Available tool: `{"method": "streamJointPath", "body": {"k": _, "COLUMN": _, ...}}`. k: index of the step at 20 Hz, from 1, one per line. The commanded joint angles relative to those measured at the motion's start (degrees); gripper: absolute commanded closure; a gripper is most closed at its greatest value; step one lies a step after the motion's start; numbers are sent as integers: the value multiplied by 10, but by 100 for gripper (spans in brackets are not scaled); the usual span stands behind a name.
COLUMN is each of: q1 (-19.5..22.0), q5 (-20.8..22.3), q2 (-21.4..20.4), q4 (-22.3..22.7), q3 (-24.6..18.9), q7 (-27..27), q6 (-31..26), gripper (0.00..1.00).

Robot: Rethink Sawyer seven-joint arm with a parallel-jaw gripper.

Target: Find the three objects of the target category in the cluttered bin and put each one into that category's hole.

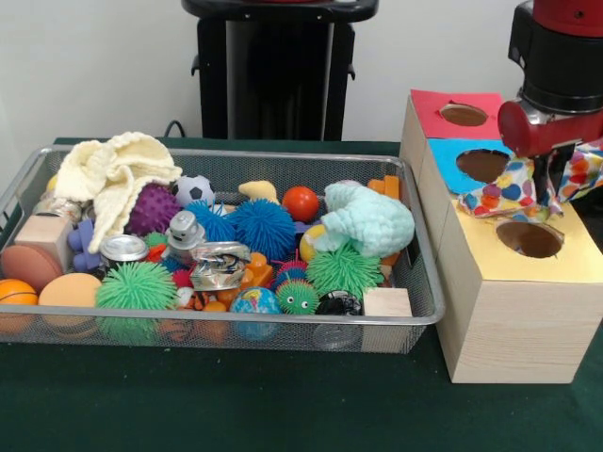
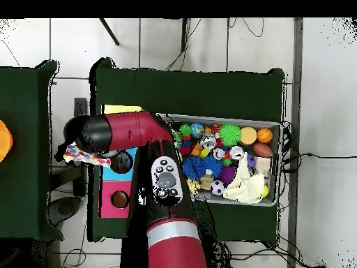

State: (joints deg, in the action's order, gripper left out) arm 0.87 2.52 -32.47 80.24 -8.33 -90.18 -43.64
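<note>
Right now the gripper (image 1: 551,174) hangs over the wooden box (image 1: 509,311) that stands just beside the wire bin's (image 1: 415,315) right end, and it is clamped on a crumpled piece of polka-dot fabric (image 1: 504,191). That cloth, white with coloured spots, drapes from both sides of the gripper and sits above the box top, between the blue panel's hole (image 1: 482,165) and the yellow panel's hole (image 1: 529,239); whether its lower edge touches the box cannot be told. Behind them, the red panel's hole (image 1: 464,115) lies at the box's far end. From overhead the red arm (image 2: 150,150) bends across the table (image 2: 188,87) and the spotted cloth shows at its tip, past the box's outer edge. Inside the bin, a cream knitted piece (image 1: 113,174) is heaped in the far left corner, with a purple spiky ball (image 1: 151,209) and a small soccer ball (image 1: 194,190) beside it. A pale blue knitted piece (image 1: 369,218) lies toward the right end, above a green spiky ball (image 1: 343,268). A blue spiky ball (image 1: 260,228) sits mid-bin, a red ball (image 1: 300,202) behind it, and a crushed can (image 1: 219,266) in front. Along the near edge rest another green spiky ball (image 1: 137,285), a small globe ball (image 1: 255,303) and a wooden block (image 1: 387,303); a peach-coloured ball (image 1: 68,290) and a little basketball (image 1: 16,292) lie at the left end.
</note>
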Motion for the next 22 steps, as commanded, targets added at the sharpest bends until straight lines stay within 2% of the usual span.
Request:
{"method": "streamJointPath", "body": {"k": 1, "q1": 36, "q5": 0, "q2": 60, "q4": -42, "q3": -4, "q7": -55, "q6": -40, "gripper": 100}}
{"method": "streamJointPath", "body": {"k": 9, "q1": 50, "q5": 8, "q2": 63, "q4": -53, "q3": -7, "q7": -35, "q6": -54, "gripper": 100}}
{"method": "streamJointPath", "body": {"k": 15, "q1": 47, "q5": 11, "q2": 91, "q4": -70, "q3": -7, "q7": -46, "q6": -37, "gripper": 100}}
{"method": "streamJointPath", "body": {"k": 22, "q1": 19, "q5": 22, "q2": 180, "q4": -98, "q3": 3, "q7": -87, "q6": 60, "gripper": 100}}
